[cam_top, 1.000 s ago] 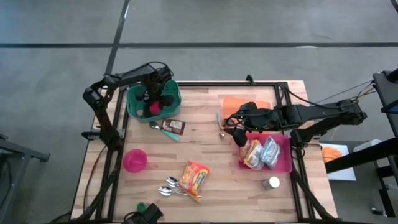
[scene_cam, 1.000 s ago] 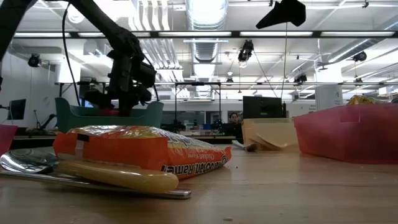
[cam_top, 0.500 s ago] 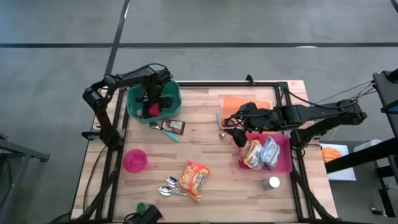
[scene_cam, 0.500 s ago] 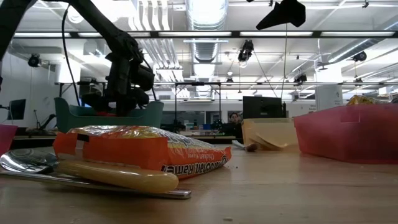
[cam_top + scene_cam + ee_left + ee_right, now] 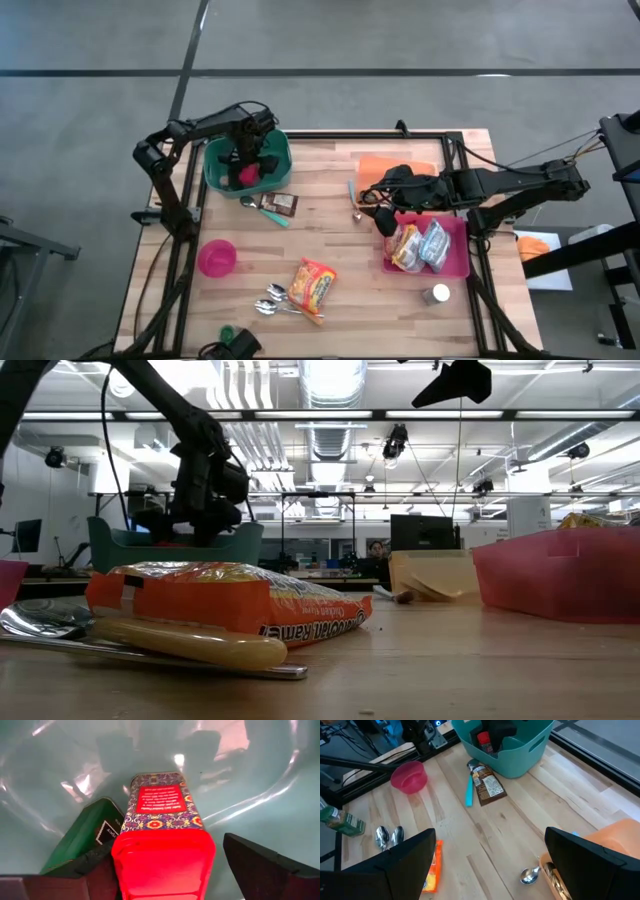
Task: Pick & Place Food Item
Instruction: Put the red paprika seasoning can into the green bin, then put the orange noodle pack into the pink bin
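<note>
A teal bin (image 5: 222, 172) stands at the table's far left corner. Inside it lies a red tin with a patterned label (image 5: 162, 835), beside a green packet (image 5: 85, 837); the tin's far end rests against the bin's floor. My left gripper (image 5: 246, 160) points down into the bin, open, one finger on each side of the tin's near end. My right gripper (image 5: 490, 870) hangs open above the table by the pink tray (image 5: 459, 270), holding nothing. An orange ramen packet (image 5: 314, 283) and a brown packet (image 5: 285, 203) lie on the table. My left gripper has just let go of the red tin from above, with the tin's near end (image 5: 160, 870) between its open fingers. One finger (image 5: 97, 875) stands right beside the tin's side; I cannot tell whether it touches. The other finger (image 5: 260, 865) stands clear of the tin.
A pink bowl (image 5: 217, 257), spoons (image 5: 272, 298), a teal-handled utensil (image 5: 268, 208), an orange bin (image 5: 395, 165), a small can (image 5: 437, 294) and a green bottle (image 5: 230, 335) lie about. Snack bags (image 5: 420, 245) fill the pink tray. Bare wood shows mid-table.
In the low view, the red tin under my left gripper showed just above the bin's rim a second ago; now it sits lower, behind the rim.
</note>
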`<act>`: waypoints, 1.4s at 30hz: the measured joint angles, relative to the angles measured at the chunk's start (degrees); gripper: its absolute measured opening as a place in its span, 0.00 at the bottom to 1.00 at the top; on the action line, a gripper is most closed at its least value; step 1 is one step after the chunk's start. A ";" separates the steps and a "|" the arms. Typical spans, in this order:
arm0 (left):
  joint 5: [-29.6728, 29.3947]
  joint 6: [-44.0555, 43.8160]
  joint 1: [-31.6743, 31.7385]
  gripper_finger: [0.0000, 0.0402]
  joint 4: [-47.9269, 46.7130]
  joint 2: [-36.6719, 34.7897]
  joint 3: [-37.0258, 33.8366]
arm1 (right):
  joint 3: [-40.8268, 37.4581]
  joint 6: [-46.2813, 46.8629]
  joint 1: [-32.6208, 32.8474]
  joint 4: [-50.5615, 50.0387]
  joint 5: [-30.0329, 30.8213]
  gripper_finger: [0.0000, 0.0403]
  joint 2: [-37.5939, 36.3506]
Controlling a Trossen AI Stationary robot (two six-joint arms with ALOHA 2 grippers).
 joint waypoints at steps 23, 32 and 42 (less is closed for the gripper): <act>-0.83 0.92 -6.39 0.83 0.00 -17.25 1.01 | 0.00 -0.20 0.00 -0.20 -0.78 0.92 0.00; -1.07 -0.23 -23.68 0.72 -0.01 -20.64 0.93 | -1.02 2.95 0.00 -1.62 -0.85 0.92 0.00; -1.23 -9.62 -42.25 0.57 1.59 -20.70 -2.16 | -6.21 4.42 1.98 -0.17 -5.50 0.92 0.00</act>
